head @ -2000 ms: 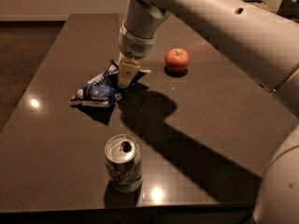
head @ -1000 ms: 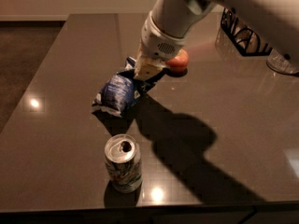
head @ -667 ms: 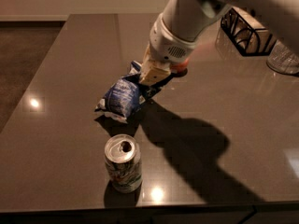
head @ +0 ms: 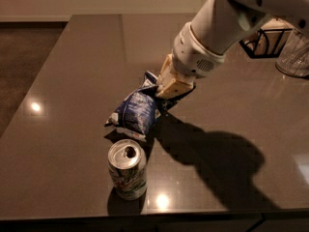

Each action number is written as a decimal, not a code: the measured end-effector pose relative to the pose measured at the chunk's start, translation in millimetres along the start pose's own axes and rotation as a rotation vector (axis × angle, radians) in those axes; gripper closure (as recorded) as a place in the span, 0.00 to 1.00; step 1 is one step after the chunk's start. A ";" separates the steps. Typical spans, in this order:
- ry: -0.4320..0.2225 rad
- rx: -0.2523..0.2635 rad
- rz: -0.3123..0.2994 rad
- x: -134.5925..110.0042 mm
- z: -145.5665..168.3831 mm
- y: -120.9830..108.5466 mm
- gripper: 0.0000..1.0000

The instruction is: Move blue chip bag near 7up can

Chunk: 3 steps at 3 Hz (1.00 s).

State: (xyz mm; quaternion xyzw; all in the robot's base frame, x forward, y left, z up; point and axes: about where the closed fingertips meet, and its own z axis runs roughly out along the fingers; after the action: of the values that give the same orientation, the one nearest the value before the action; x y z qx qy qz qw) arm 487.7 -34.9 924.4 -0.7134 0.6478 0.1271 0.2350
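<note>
Dark table (head: 72,57) held the 7up can (head: 127,169) near its front edge; the end effector (head: 163,96) gripped the blue chip bag (head: 136,111) just behind.

Arm (head: 227,21) angled down, gripper (head: 163,96) mid-frame, clamped on blue chip bag (head: 135,112)

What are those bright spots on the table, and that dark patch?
Camera view: the spots are lamp glare on the table; the dark patch is the arm's shadow, beside the 7up can. The tool, mid-table, grips the blue chip bag.
</note>
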 end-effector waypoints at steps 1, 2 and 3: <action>-0.018 -0.003 -0.004 10.2 -5.2 10.3 0.83; -0.024 -0.008 -0.018 20.5 -8.3 20.8 0.58; -0.028 -0.014 -0.027 27.4 -11.5 28.0 0.36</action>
State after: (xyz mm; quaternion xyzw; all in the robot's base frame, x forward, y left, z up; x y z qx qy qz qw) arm 462.2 -65.8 916.2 -0.7219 0.6338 0.1383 0.2409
